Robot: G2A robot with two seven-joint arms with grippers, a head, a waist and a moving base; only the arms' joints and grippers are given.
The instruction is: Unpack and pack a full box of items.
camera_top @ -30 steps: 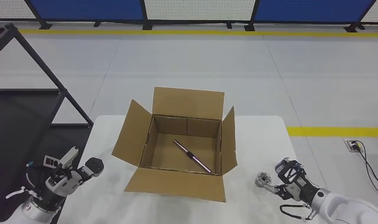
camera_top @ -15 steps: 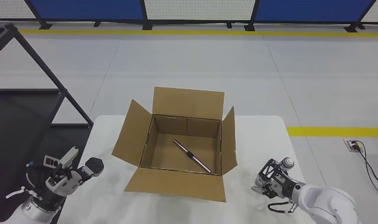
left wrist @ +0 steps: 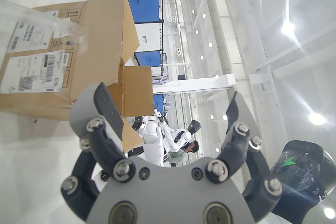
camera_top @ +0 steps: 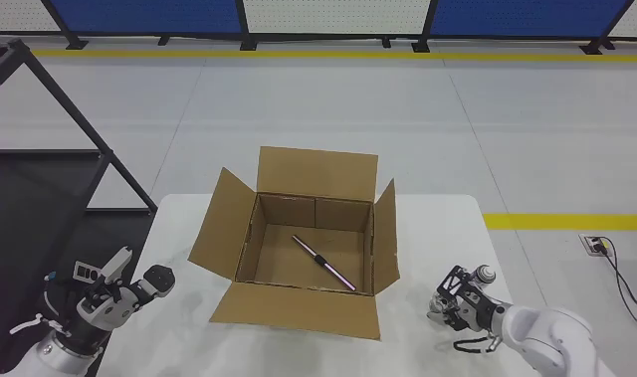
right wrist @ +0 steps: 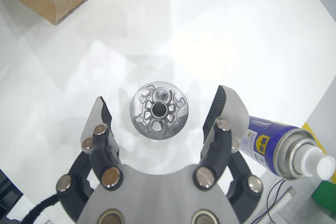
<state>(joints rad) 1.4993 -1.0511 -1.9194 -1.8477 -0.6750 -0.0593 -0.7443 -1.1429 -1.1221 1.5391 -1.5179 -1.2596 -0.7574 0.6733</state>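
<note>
The right hand (right wrist: pixel 160 100) is hanging spread wide over a round metal part (right wrist: pixel 159 114), its fingers (right wrist: pixel 214 109) standing clear on either side without touching it. A second ago it was lying farther back with the part just off its tips, and it has been swinging in over the part since. A blue spray can (right wrist: pixel 273 146) is sitting just beside this hand, above the white tabletop (right wrist: pixel 236 25). The left hand (left wrist: pixel 169 93) is resting equally wide and empty near the opposite edge, unmoved. Between them the open cardboard box (camera_top: pixel 299 312) is holding what looks like a dark rod (camera_top: pixel 323 262), both unchanged.
</note>
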